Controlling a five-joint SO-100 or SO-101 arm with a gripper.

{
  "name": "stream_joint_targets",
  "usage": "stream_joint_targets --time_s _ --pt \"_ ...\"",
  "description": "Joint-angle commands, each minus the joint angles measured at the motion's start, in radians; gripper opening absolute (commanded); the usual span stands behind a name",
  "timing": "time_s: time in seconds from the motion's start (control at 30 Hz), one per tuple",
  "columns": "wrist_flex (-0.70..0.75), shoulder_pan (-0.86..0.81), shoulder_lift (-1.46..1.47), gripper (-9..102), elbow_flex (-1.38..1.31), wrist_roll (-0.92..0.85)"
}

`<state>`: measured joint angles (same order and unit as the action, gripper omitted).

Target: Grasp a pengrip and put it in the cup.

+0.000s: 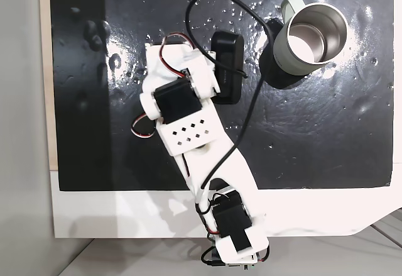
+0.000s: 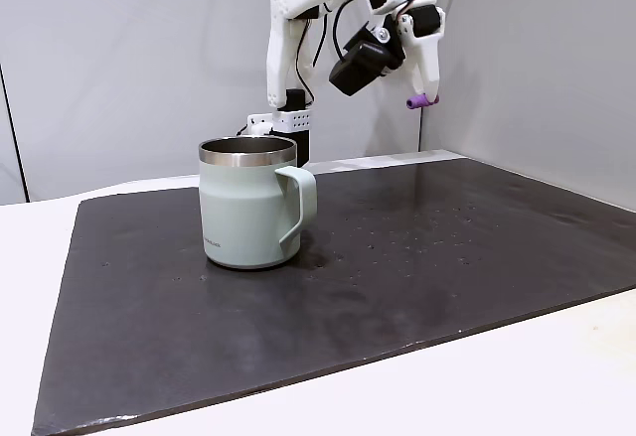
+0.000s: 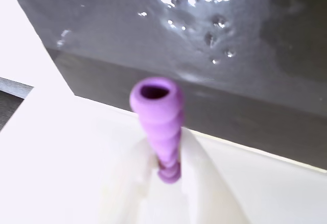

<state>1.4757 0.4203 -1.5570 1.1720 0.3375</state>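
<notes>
The tool (image 3: 164,175) is clenched on the pengrip (image 3: 159,117), whose ribbed purple body juts out past the white fingertips (image 3: 202,178) with its hollow end showing (wrist view). In a fixed view the arm (image 2: 298,29) is raised well above the dark mat (image 2: 447,257), and the pengrip (image 2: 421,101) pokes sideways from the tool (image 2: 425,93). The cup (image 2: 250,203) stands upright on the mat, apart from the tool, handle toward the camera. From above, the cup (image 1: 312,40) shows a steel inside; the mat (image 1: 314,144) lies on a white surface (image 1: 125,216)
</notes>
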Motion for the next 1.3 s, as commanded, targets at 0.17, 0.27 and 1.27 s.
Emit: stream_joint_targets --time_s 0.17,0.27,1.27 --pt "0.092 -0.152 -0.118 0 -0.069 -0.115" --pt "0.166 -0.225 -0.117 0 -0.143 -0.164" --pt "0.196 -0.785 0.342 0 -0.799 -0.528"
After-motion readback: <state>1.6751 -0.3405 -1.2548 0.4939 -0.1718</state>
